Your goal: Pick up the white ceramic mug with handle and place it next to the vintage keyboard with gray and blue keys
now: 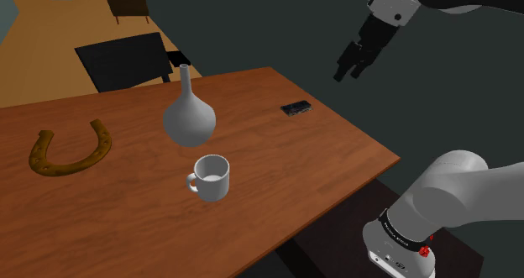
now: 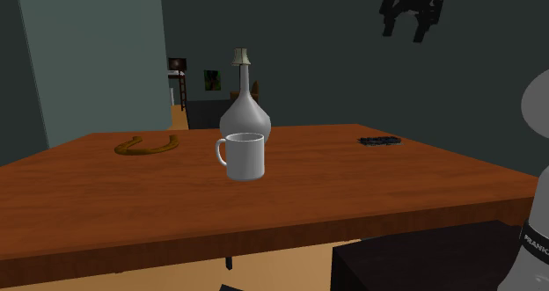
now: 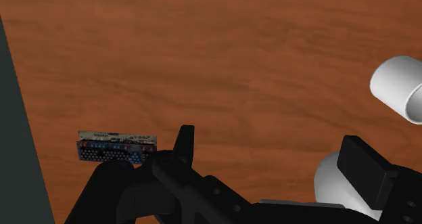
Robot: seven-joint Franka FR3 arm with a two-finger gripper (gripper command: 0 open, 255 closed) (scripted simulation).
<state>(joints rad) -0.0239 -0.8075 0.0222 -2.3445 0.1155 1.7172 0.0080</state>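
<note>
Taking the shoulder view from its left: a horseshoe (image 1: 71, 150) is lying well apart from the work, and a grey long-necked vase (image 1: 189, 117) is standing just beyond the white mug (image 1: 212, 177). The small keyboard (image 1: 296, 108) is sitting farther right, near the far edge of the desk (image 1: 336, 150). The mug is standing upright, mouth up, with its handle pointing to that view's left. The reach looks to be only beginning, so the arm should be coming down over the mug from the right, avoiding the vase and pinching 1 wall opposite the handle. The gripper (image 1: 351, 70) is hanging high above the desk's right end, its 2 fingers standing apart, holding and touching nothing.
</note>
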